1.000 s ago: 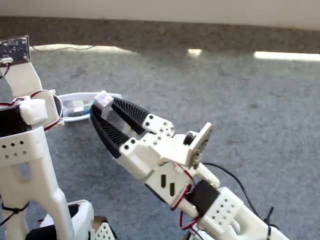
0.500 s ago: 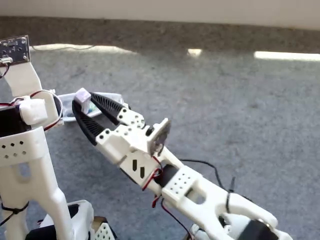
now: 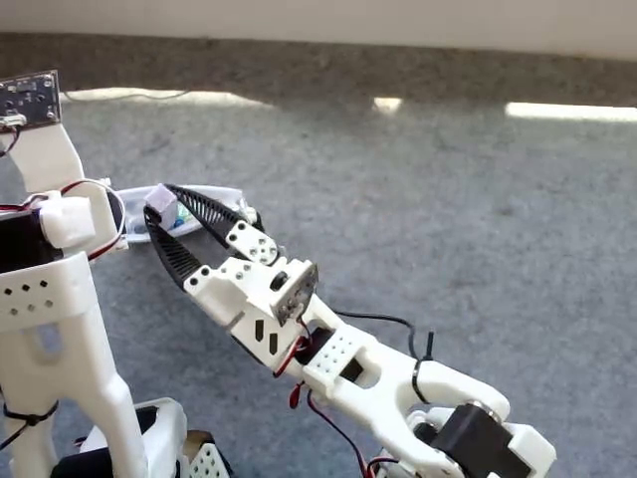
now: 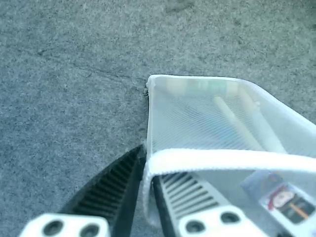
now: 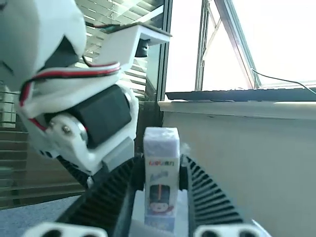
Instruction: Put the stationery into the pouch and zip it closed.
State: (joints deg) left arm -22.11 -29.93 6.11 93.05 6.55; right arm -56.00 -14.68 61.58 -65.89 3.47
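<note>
Your right gripper (image 3: 159, 204) is clamped on the eraser (image 5: 160, 180), so that pincer is narrow and loaded. In the right wrist view the little block stands upright between the two ribbed black fingers (image 5: 106, 197). Its printed face is toward the camera and its top pokes up past the fingertips. From the high view the right arm (image 3: 398, 388) stretches in low from the near right corner. Its gripper sits right at the pouch (image 4: 207, 123), and the eraser overlaps the pouch's outline. You cannot tell from here whether the block is inside the mouth or just above it.

Now the other side. Your left gripper (image 4: 148, 167) is pinched shut on the pouch's thick white rim, one finger on each side of the edge. The left wrist view shows the mouth held open with the mesh wall rising behind it. A small printed item (image 4: 281, 197) already lies inside on the pouch floor, and a pale stick-like shape shows through the mesh higher up. The pouch is held up above the grey table (image 3: 448, 199), at the far left beside the tall white left arm (image 3: 50, 299). In the right wrist view that arm looms close beside the eraser, its red and black wires looping over the motor housing. The zip is not closed. A black cable (image 3: 388, 321) trails along the right arm's forearm.
</note>
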